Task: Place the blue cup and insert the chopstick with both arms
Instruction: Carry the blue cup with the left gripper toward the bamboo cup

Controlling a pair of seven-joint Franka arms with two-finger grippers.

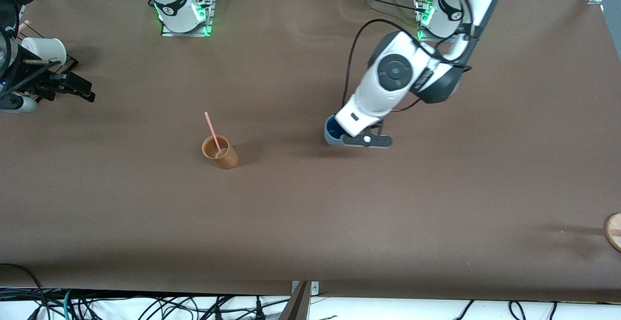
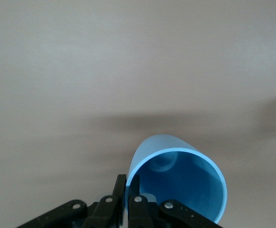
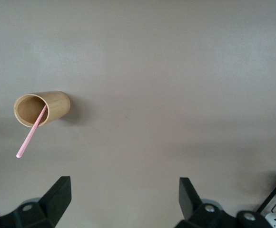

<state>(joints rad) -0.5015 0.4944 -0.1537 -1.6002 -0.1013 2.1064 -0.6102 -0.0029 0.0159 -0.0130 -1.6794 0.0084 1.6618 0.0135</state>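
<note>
My left gripper (image 1: 340,136) is shut on the rim of the blue cup (image 1: 332,131), one finger inside and one outside. It holds the cup well up over the middle of the table. In the left wrist view the left gripper (image 2: 130,188) pinches the cup (image 2: 185,185), which is tilted with its mouth open to the camera. The pink chopstick (image 1: 211,130) leans in the brown cup (image 1: 221,152), which stands toward the right arm's end. My right gripper (image 1: 83,88) is open and empty, up over the right arm's end of the table. The right wrist view shows this gripper (image 3: 123,190), the chopstick (image 3: 30,133) and the brown cup (image 3: 54,105).
A white cup (image 1: 45,48) lies near the right gripper at the right arm's end. A round wooden piece (image 1: 614,231) sits at the table edge at the left arm's end. Bare brown table (image 1: 310,213) lies between the brown cup and the blue cup.
</note>
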